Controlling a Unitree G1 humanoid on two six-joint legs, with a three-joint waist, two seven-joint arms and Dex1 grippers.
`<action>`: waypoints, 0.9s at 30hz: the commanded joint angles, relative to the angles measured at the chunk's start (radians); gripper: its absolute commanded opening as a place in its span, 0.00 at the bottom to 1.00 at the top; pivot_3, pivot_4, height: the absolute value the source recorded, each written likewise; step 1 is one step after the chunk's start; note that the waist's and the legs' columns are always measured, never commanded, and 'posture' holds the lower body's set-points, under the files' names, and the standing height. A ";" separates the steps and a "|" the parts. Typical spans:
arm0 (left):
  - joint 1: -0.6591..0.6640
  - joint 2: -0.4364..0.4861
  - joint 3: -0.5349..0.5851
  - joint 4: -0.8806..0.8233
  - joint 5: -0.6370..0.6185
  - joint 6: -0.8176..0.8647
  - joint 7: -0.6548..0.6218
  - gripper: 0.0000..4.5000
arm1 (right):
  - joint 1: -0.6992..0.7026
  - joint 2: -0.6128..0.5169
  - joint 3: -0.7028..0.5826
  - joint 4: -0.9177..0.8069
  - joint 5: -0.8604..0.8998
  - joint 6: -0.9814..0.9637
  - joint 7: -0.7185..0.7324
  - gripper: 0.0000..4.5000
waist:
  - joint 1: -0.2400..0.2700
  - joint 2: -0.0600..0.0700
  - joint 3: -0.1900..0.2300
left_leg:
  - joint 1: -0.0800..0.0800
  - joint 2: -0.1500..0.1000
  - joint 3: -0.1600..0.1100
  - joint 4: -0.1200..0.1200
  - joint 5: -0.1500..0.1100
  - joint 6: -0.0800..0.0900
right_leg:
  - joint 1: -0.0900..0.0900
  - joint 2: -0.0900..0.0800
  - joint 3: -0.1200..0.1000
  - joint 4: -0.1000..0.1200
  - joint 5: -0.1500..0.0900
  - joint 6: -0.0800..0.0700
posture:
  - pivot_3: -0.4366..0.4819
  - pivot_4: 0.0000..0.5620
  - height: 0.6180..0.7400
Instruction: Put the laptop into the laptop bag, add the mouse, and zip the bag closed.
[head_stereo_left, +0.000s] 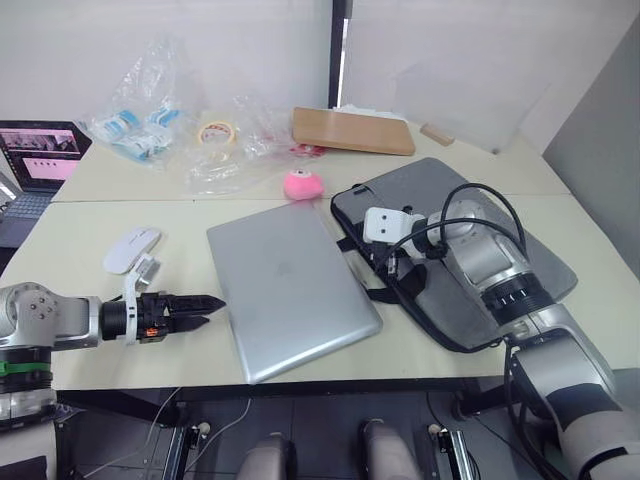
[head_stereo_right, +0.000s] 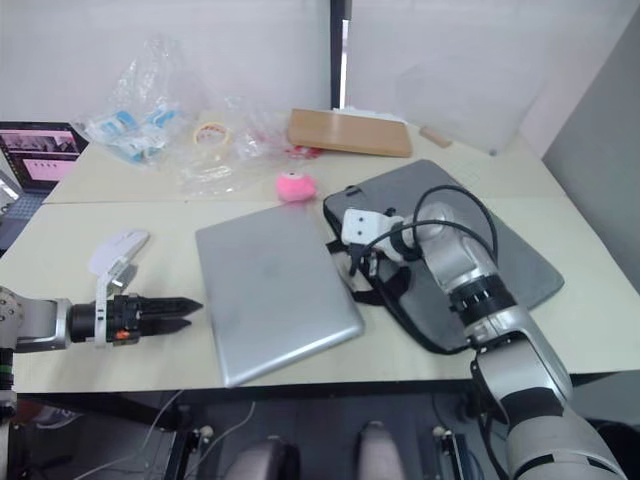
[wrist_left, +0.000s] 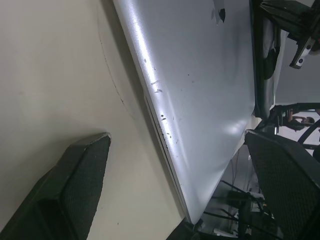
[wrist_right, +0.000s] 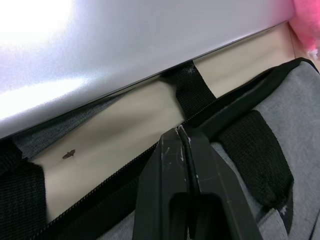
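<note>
No brand name, label or writing could be read on anything. Two pale cream tables (head_stereo_left: 90, 360) stood pushed together before a white wall, with a grey partition at the right.

At the far left a small dark laptop (head_stereo_left: 38, 160) showed a lit pink screen. Behind lay crumpled clear plastic bags (head_stereo_left: 150, 120) and a tape roll (head_stereo_left: 216, 132). The white mouse (head_stereo_left: 131, 248) sat towards the left. Just in front of it, the left gripper (head_stereo_left: 205, 310) lay low over the table with its black fingers spread, pointing at the left edge of the silver laptop (head_stereo_left: 290, 290), not touching it. The laptop lay closed and flat at the centre. A pink fluffy ball (head_stereo_left: 301, 184) sat beyond it, and a brown board (head_stereo_left: 352, 130) further back. The grey laptop bag (head_stereo_left: 450, 200) lay just right of the laptop. The right gripper (wrist_right: 182, 142), fingers pressed together, rested at the bag's zip edge by a black strap handle (wrist_right: 192, 90).
</note>
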 joint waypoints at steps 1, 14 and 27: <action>-0.020 -0.049 -0.021 0.011 0.026 -0.025 0.037 1.00 | -0.015 0.027 0.024 0.036 -0.032 -0.047 -0.021 0.01 | 0.003 0.000 0.000 | 0.001 0.000 0.000 0.000 0.000 0.000 | 0.001 0.000 0.000 0.000 0.000 0.000 | 0.48 0.27 1.00; -0.151 -0.159 -0.070 0.147 0.070 -0.053 0.045 1.00 | -0.025 0.110 0.034 0.082 -0.035 -0.068 -0.013 0.01 | 0.009 0.000 0.000 | 0.008 -0.001 -0.003 0.000 0.001 -0.002 | 0.009 -0.001 -0.001 0.000 0.001 -0.001 | 0.48 0.27 1.00; -0.113 -0.184 0.055 0.044 -0.025 0.008 0.082 1.00 | 0.057 0.156 0.004 -0.008 -0.014 -0.044 -0.011 0.01 | 0.001 0.000 0.000 | 0.007 -0.001 -0.003 -0.001 0.001 -0.002 | 0.007 -0.001 -0.001 0.000 0.001 -0.001 | 0.48 0.27 1.00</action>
